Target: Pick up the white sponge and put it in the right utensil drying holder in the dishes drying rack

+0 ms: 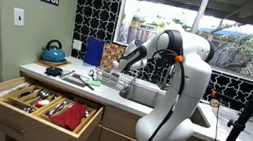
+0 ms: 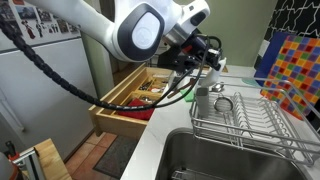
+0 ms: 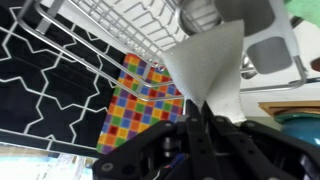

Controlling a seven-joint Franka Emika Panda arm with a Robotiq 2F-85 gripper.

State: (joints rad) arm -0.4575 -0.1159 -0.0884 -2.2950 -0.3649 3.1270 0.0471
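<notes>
Nearest the lens in an exterior view, the wooden cutlery drawer [image 1: 31, 102] stands pulled open at the lower left, with the blue kettle [image 1: 54, 52] on the counter behind it. Further right along the counter, the gripper [image 2: 207, 68] hangs over the near end of the dishes drying rack [image 2: 255, 118]. The rack's grey wires run on rightward beside the sink [image 2: 200, 150]. A many-coloured chequered board [image 2: 295, 60] stands at the far right behind the rack.

The wrist view shows the hold best. The dark fingers [image 3: 185, 130] are closed on the narrow end of the white sponge [image 3: 212, 60], which widens like a wedge as it runs away from them toward the rack wires. The sponge is thus off the counter and in the grip, its long axis in line with the fingers.

The coming move turns on what lies beneath. A metal utensil holder [image 2: 203, 100] sits at the rack's end just under the gripper. In the wrist view a grey round shape lies just past the sponge's free edge, with a paler one to its right. Which of them is the right holder cannot be told. The sponge's free end seems to point at the holders, so a short descent, perhaps after a sideways shift, is probably needed before release.
</notes>
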